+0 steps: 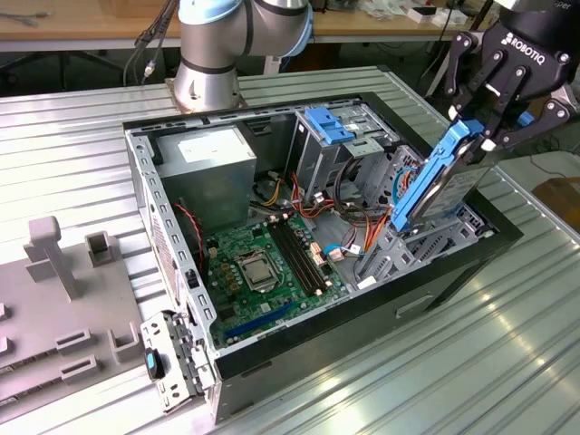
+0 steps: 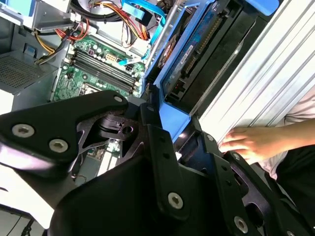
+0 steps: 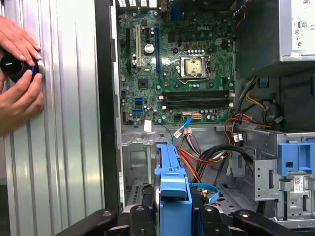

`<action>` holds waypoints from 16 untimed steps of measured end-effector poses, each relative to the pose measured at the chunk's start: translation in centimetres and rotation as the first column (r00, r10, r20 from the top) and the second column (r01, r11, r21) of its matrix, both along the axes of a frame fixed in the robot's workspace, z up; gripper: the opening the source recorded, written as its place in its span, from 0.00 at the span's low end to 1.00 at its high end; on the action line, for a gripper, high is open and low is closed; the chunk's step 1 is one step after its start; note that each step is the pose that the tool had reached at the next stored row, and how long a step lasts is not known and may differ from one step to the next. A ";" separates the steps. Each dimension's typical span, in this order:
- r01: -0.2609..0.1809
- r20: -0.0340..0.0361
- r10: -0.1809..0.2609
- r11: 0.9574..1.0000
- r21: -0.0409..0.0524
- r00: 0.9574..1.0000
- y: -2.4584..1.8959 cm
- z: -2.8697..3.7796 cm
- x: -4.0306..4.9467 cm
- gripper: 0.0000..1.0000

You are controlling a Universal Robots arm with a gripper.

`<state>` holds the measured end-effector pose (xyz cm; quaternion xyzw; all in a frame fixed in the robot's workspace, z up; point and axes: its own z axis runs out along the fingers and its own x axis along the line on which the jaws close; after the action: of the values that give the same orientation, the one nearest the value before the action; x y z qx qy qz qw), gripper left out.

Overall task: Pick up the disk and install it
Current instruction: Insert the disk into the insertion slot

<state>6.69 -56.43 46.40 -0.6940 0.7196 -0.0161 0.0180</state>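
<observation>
In the exterior view the gripper [image 1: 478,138] clamps the disk [image 1: 433,186], tilted, lower end at the case's [image 1: 299,340] bay [image 1: 439,237] — in the second wrist view, hold its rails square to that bay — in the first wrist view, centre it.

disk [image 1: 424,186] tilted over case [image 1: 412,304], motherboard [image 1: 263,267] inside

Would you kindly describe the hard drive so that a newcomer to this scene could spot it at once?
Find the open black computer case on the ribbed metal table. At its edge on the exterior view's right, the black claw grips a flat silver-grey hard drive, tilted, lower end dipping into the case. Its bright blue plastic edge rails distinguish it from the grey power-supply box.
</observation>
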 end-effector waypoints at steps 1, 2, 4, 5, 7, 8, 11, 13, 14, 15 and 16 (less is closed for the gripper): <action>0.000 0.000 0.000 1.000 0.000 1.000 -0.06 -0.10 0.01 0.37; 0.000 0.000 0.000 1.000 0.000 1.000 -0.10 -0.19 0.02 0.37; 0.000 0.000 0.000 1.000 0.000 1.000 -0.19 -0.38 0.09 0.37; 0.000 0.000 0.000 1.000 0.000 1.000 -0.22 -0.43 0.17 0.37; -0.001 0.000 0.001 1.000 0.000 1.000 -0.28 -0.53 0.27 0.37; -0.005 0.000 0.005 1.000 0.000 1.000 -0.30 -0.59 0.27 0.37; -0.017 0.000 0.017 1.000 0.000 1.000 -0.32 -0.77 0.28 0.37; -0.020 0.000 0.020 1.000 0.000 1.000 -0.32 -0.92 0.28 0.37; -0.020 0.000 0.020 1.000 0.000 1.000 -0.32 -0.96 0.28 0.37; -0.020 0.000 0.020 1.000 0.000 1.000 -0.32 -1.01 0.28 0.37; -0.020 0.000 0.020 1.000 0.000 1.000 -0.32 -1.05 0.28 0.37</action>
<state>6.96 -56.75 45.35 -0.7010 0.7127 -0.0160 0.0181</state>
